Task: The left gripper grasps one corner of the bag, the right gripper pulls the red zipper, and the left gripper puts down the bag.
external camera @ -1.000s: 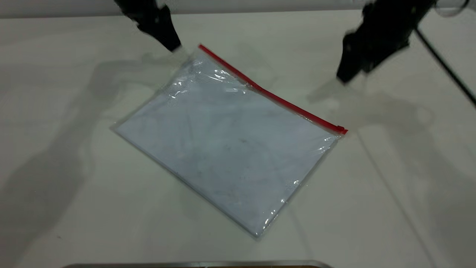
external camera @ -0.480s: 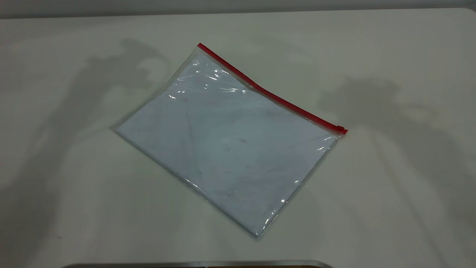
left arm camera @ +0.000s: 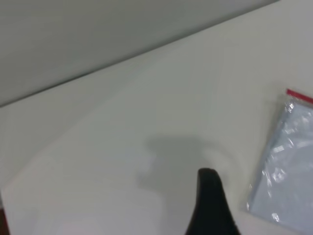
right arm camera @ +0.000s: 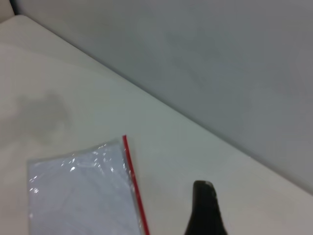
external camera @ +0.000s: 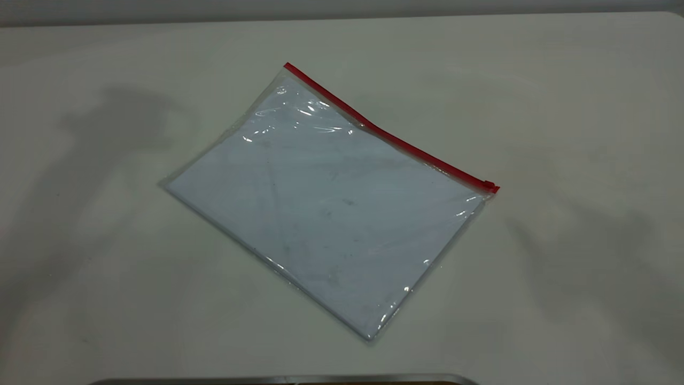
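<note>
Bag [external camera: 326, 208] lies flat on the table [external camera: 561, 107], released, its red zipper [external camera: 390, 136] along the far long edge with the slider at the end nearest the right gripper [right arm camera: 204, 208]. We judge the task finished — nothing is grasped. Each wrist view shows only 1 dark fingertip, so we cannot tell either hand's opening. The left gripper [left arm camera: 211, 205] hangs well clear of the corner of the bag [left arm camera: 293, 94], with open tabletop around both — room to park.

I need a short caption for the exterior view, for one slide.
Clear bag with white paper inside lies flat on the table, red zipper along its far edge; no gripper in view.
</note>
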